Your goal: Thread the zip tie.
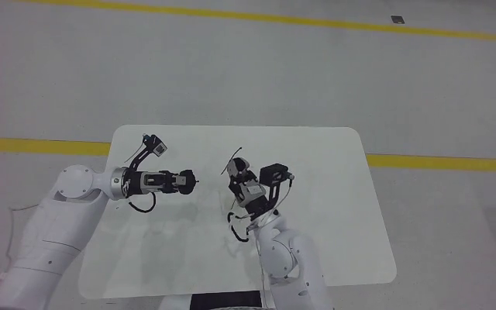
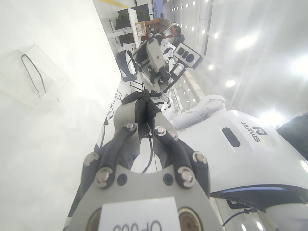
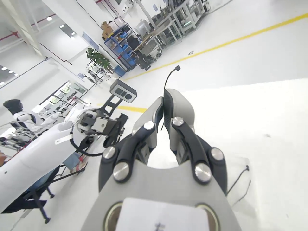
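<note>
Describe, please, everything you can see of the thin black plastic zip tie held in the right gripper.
The thin black plastic zip tie is a slim, slightly curved strap with a small square head. The right gripper pinches it partway along: the head end juts past the fingertips, above the white table, and a short tail shows between the fingers. Nothing else touches it.

- Zip ties: two. The held zip tie (image 3: 168, 78) sticks up out of the right pincer (image 3: 164, 104), and the loose zip tie (image 2: 31, 78) lies bent double on the sheet.
- Pincers: two, the right one and the left pincer (image 2: 144, 97), one on each arm.
- Arms: two.
- Clear sheet (image 2: 14, 85): one, flat on the surface.
- White surface (image 1: 325, 170): one.
- Yellow floor lines: two, the far yellow line (image 1: 232, 14) and the near yellow line (image 1: 46, 146).
</note>
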